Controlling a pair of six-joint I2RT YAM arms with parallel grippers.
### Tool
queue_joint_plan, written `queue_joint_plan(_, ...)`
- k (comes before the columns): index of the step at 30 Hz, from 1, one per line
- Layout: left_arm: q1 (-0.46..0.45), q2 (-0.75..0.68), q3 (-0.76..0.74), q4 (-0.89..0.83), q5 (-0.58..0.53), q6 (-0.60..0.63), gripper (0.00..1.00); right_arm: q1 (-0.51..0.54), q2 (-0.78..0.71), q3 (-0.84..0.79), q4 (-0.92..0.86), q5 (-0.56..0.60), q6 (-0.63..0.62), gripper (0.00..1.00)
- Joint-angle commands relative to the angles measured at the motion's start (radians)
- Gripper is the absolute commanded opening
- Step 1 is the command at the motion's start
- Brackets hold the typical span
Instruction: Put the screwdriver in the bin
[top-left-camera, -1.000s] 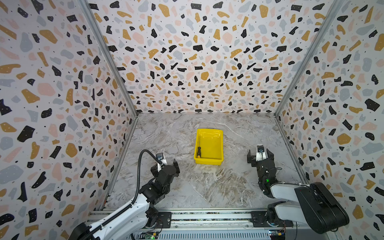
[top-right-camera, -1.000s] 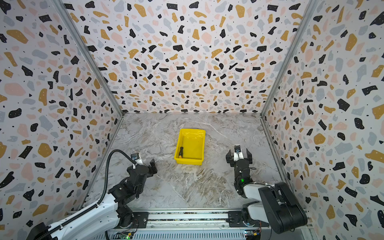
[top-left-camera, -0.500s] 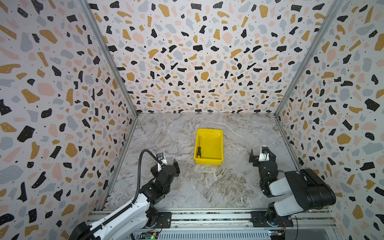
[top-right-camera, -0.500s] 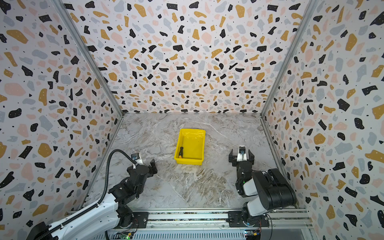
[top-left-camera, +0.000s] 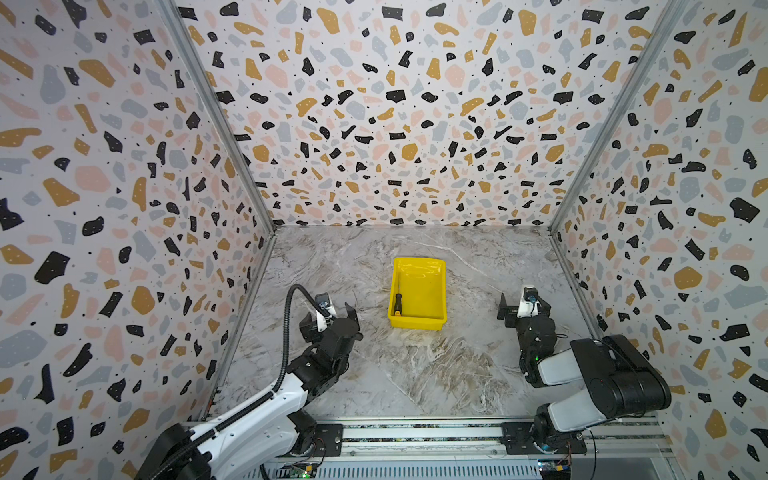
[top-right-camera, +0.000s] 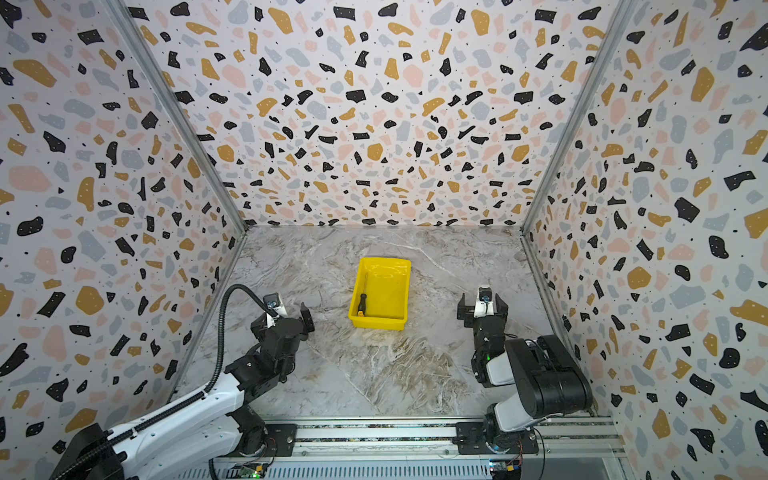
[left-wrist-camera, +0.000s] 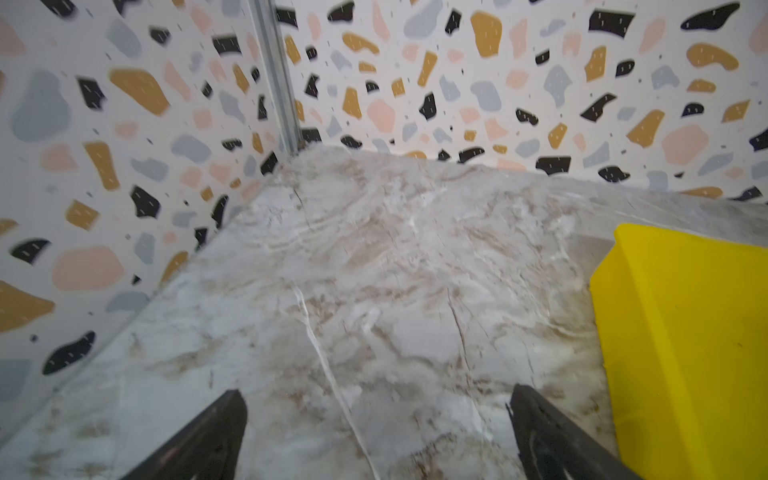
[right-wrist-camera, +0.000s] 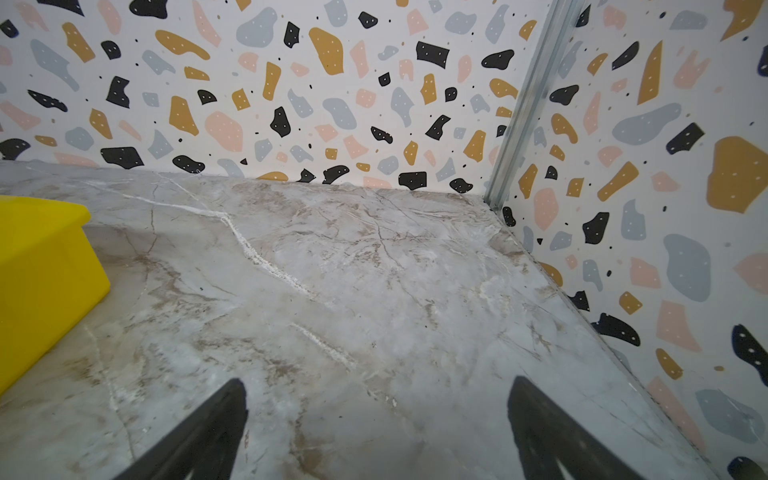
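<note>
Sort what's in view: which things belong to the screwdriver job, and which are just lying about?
Job: screwdriver, lying inside the bin; left gripper and right gripper, both open.
Lying about: nothing loose; only marble tabletop and speckled walls.

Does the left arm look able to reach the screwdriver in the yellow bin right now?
Probably yes. The left gripper is open, with bare table between it and the bin. The screwdriver lies uncovered along the bin's left wall, which could crowd the grasp.
</note>
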Motion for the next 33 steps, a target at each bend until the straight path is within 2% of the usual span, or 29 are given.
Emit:
queue_joint_plan(1,0.011,0.04,-0.1,0.443,-0.162,0.399,1.0,-0.006,-0.014,0.024,-0.011,-0.017,0.014,0.99)
queue_joint_plan(2,0.03,0.055,-0.14,0.546,-0.117,0.496,1.0,-0.007,-0.014,0.026,-0.011,-0.017,0.016,0.99)
queue_joint_plan(4,0.085,0.085,-0.179,0.624,-0.023,0.562,1.0,-0.008,-0.014,0.026,-0.011,-0.019,0.017,0.99)
queue_joint_plan(8,0.182,0.18,-0.206,0.704,0.047,0.495,1.0,-0.014,-0.014,0.029,-0.011,-0.027,0.018,0.99)
queue_joint_plan(13,0.214,0.281,-0.245,0.866,0.053,0.481,1.0,-0.019,-0.014,0.033,-0.044,-0.035,0.021,0.99)
queue_joint_plan(15,0.23,0.294,-0.236,0.86,0.102,0.494,1.0,-0.02,-0.014,0.033,-0.044,-0.037,0.022,0.99)
queue_joint_plan(18,0.253,0.317,-0.209,0.832,0.115,0.498,1.0,-0.02,-0.013,0.033,-0.045,-0.038,0.022,0.99)
queue_joint_plan(24,0.276,0.273,-0.241,0.847,0.125,0.469,1.0,-0.021,-0.014,0.034,-0.046,-0.04,0.022,0.99)
queue_joint_plan(26,0.293,0.227,-0.267,0.851,0.127,0.417,1.0,-0.021,-0.014,0.034,-0.045,-0.04,0.022,0.99)
queue_joint_plan(29,0.363,0.146,-0.322,0.877,0.243,0.308,1.0,-0.022,-0.014,0.034,-0.047,-0.04,0.023,0.99)
queue_joint_plan(33,0.398,0.154,-0.363,0.962,0.25,0.271,1.0,-0.021,-0.014,0.034,-0.049,-0.04,0.022,0.99)
